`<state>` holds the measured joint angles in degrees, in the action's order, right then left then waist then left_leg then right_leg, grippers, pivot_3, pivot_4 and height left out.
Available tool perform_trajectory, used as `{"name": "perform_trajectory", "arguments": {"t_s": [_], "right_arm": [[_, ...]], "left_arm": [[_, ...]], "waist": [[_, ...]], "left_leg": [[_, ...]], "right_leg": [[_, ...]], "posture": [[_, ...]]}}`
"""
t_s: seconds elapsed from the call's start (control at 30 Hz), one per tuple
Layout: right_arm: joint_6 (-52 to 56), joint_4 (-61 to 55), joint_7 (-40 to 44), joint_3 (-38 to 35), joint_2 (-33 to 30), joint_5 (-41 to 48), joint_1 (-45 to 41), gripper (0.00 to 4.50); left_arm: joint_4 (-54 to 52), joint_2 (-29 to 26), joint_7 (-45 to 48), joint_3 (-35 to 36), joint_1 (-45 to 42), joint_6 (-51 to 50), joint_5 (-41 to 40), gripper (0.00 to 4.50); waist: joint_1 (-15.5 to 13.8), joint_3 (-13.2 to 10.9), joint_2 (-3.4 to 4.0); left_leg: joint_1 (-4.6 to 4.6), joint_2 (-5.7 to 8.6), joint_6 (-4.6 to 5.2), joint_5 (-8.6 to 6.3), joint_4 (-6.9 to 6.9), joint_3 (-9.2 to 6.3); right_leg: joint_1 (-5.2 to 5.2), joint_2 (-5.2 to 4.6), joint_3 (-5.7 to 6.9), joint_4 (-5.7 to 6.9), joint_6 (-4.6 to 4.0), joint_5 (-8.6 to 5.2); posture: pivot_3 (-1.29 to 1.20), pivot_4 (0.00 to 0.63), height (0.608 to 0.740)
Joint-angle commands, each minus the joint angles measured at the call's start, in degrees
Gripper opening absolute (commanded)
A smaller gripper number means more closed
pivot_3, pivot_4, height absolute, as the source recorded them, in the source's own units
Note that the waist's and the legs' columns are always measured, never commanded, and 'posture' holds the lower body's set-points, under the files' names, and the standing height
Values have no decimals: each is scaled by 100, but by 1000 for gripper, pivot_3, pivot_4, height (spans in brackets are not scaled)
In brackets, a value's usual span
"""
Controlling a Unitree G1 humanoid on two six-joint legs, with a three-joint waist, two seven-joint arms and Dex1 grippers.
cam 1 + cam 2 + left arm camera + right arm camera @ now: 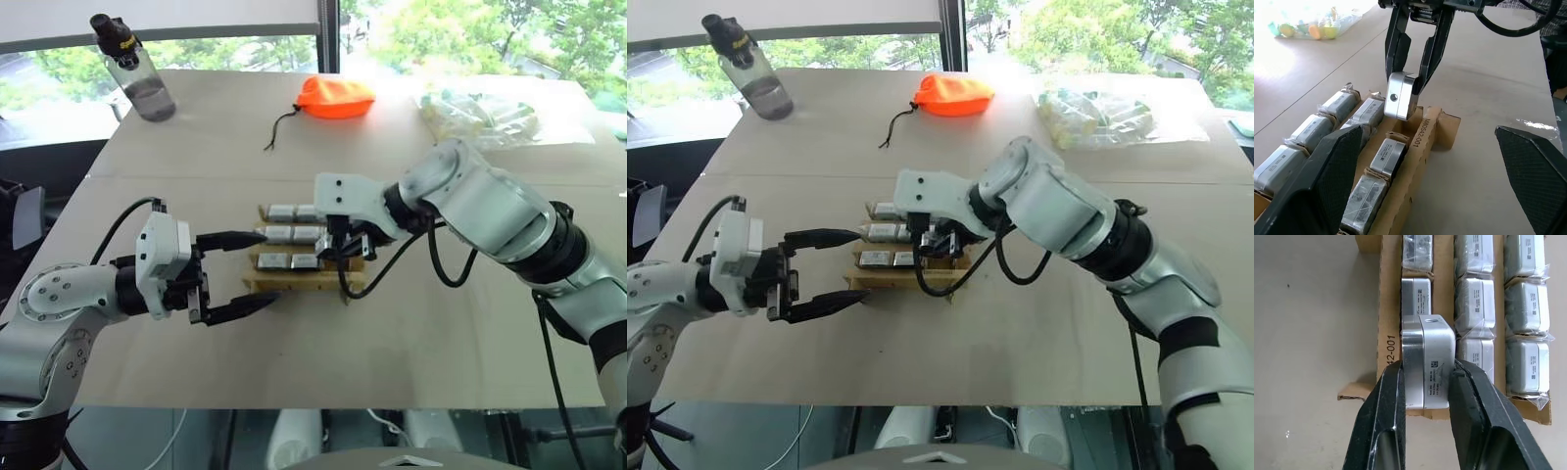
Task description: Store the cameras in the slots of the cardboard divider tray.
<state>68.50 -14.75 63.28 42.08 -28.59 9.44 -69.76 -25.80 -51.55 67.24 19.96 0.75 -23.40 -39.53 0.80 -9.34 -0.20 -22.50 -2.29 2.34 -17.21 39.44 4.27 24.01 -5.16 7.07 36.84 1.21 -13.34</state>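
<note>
Lab or office, worktable [411,333], big windows [245,49]

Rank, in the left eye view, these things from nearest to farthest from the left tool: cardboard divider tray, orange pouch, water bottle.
From the left tool:
1. Cardboard divider tray, right beside it.
2. Orange pouch, table's far edge, centre.
3. Water bottle, far left corner, slightly farther.

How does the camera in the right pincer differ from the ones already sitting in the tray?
The held camera hangs above the cardboard divider tray, clamped in the shut right pincer; the stored cameras sit down in their slots. The held camera looks like bare metal, while several stored cameras are wrapped in clear film. It is held roughly flat; they lie flat too. All are the same silver-grey boxy blocks.
</note>
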Motion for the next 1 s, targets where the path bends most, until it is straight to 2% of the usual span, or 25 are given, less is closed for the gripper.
{"name": "perform_trajectory", "arguments": {"t_s": [0.03, 0.73, 0.77, 0.8, 0.9, 1.0], "right_arm": [[-100, -55, -87, 120, -27, -73, -206, 710], [-140, 36, -162, 670, -19, -132, -139, 710], [-166, 34, -142, 652, -25, -121, -153, 1711], [-178, 24, -122, 631, -31, -106, -166, 1962], [-68, 23, -145, 396, 29, 1, -212, 3397], [23, -6, -125, 156, -45, 137, -228, 3397]], "left_arm": [[-58, -55, -6, 98, 17, 65, 4, 4500], [-62, -15, -69, 127, 122, 144, 26, 4500], [-55, -18, -66, 122, 117, 149, 26, 4500], [-51, -21, -64, 119, 116, 152, 25, 4500], [-57, -22, -56, 117, 124, 160, 16, 4500], [-65, -19, -66, 106, 120, 155, 12, 4500]], "waist": [[1, 0, 0], [-5, 0, 0], [-5, 0, 0], [-4, 0, 0], [1, 0, 0], [1, 0, 0]], "left_leg": [[0, 0, 0, 0, 0, 0], [0, -2, 0, 0, 0, -1], [-1, -2, 0, 0, 0, -1], [0, -2, 0, 0, 0, -2], [0, -2, 0, 0, 0, -2], [0, -2, 0, 0, 0, -1]], "right_leg": [[0, 0, 0, 0, 0, 0], [0, -1, 2, 0, 0, 0], [0, -1, 1, -1, 0, 0], [0, -1, 1, -1, 0, 0], [0, -1, 1, -1, 0, 0], [0, -1, 2, 0, 0, 0]], "posture": [[0, 150, 726], [0, 150, 726], [0, 150, 726], [0, 150, 726], [0, 150, 726], [0, 150, 726]]}}
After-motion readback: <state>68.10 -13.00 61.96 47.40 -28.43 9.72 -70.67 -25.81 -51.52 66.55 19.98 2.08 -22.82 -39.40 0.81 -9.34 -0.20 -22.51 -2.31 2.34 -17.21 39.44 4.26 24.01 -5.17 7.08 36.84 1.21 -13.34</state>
